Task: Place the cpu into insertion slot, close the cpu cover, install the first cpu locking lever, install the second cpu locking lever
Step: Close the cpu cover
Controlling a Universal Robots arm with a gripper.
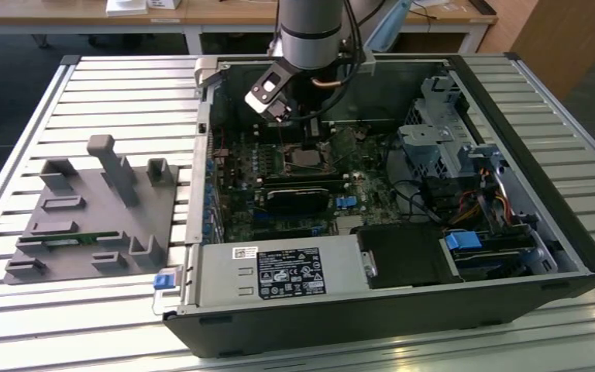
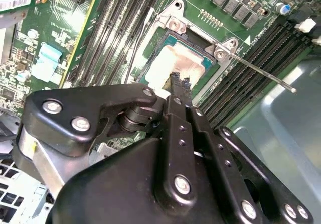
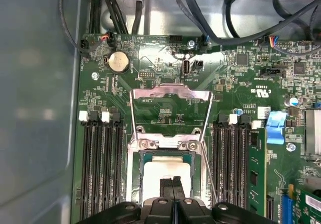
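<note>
1. Exterior view: even overhead light brightens the pale slatted table (image 1: pixel 122 77), while the inside of the open computer case (image 1: pixel 380 325) lies in shade.
2. Second wrist view: hard glare bleaches the cpu (image 2: pixel 170 66) face near-white. The gripper (image 2: pixel 179 81) reads as a dark mass, its screws glinting.
3. First wrist view: a bright patch washes the motherboard (image 3: pixel 165 53), and the case wall (image 3: pixel 35 108) shows a hazy grey sheen.

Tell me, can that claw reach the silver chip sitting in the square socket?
Probably yes. In the first wrist view the claw hangs right over the cpu, and nothing lies between its tips and the chip's face. The memory slots on either side stand well clear.
</note>
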